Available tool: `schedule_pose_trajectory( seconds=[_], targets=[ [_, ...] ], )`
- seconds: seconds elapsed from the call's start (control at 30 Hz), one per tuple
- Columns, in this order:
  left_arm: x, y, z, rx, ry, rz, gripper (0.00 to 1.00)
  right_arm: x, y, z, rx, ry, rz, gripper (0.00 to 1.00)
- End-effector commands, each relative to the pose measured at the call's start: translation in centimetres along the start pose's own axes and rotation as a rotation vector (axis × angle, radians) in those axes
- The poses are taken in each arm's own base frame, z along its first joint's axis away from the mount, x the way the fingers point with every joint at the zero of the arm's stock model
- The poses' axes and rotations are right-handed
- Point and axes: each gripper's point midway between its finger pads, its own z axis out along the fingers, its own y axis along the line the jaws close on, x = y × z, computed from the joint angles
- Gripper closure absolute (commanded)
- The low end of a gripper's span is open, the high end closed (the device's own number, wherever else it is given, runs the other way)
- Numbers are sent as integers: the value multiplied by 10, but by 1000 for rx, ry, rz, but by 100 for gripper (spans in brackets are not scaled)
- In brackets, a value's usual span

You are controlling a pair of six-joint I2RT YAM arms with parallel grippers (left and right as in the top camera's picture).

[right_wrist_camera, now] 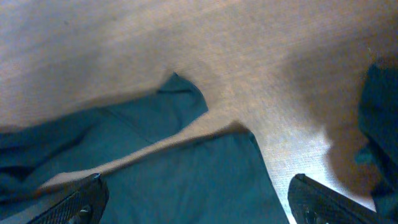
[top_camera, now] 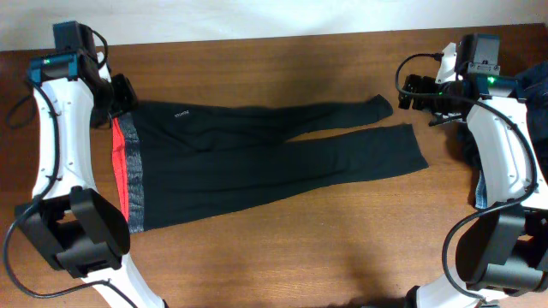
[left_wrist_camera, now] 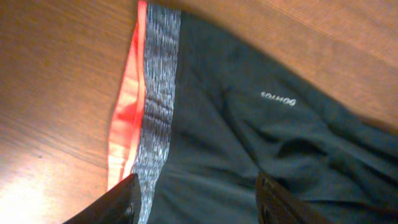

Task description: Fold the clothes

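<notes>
The black pants [top_camera: 257, 154] lie flat on the table, with the grey waistband [top_camera: 133, 171] and its red inner edge [top_camera: 120, 175] at the left and both legs running right. My left gripper [top_camera: 122, 96] hangs over the waistband's far corner. In the left wrist view it [left_wrist_camera: 199, 200] is open, above the black cloth beside the grey band [left_wrist_camera: 158, 93] and red edge [left_wrist_camera: 127, 112]. My right gripper [top_camera: 413, 92] is by the leg ends. In the right wrist view it [right_wrist_camera: 199, 200] stands wide open over the nearer leg's cuff [right_wrist_camera: 205, 174], holding nothing.
A heap of dark and blue garments [top_camera: 531, 94] sits at the table's right edge, close to the right arm, and shows as a dark mass [right_wrist_camera: 379, 124] in the right wrist view. Bare wood [top_camera: 300, 248] lies in front of the pants.
</notes>
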Motion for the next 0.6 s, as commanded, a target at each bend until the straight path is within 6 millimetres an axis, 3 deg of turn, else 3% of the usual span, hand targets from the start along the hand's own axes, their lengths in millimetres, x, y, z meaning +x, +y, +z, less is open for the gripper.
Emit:
schedule_pose_trajectory(
  seconds=[0.0, 0.13, 0.3, 0.57],
  targets=[
    [22, 4, 36, -13, 84, -23, 41, -4, 13, 3, -59, -14, -49, 3],
    [36, 8, 64, -18, 104, -30, 41, -7, 23, 10, -71, -26, -107, 3],
    [46, 10, 92, -11, 90, -44, 41, -6, 41, 38, -88, -18, -147, 3],
    [58, 7, 118, 3, 74, -33, 42, -27, 60, 71, -46, -115, -230, 7]
  ],
)
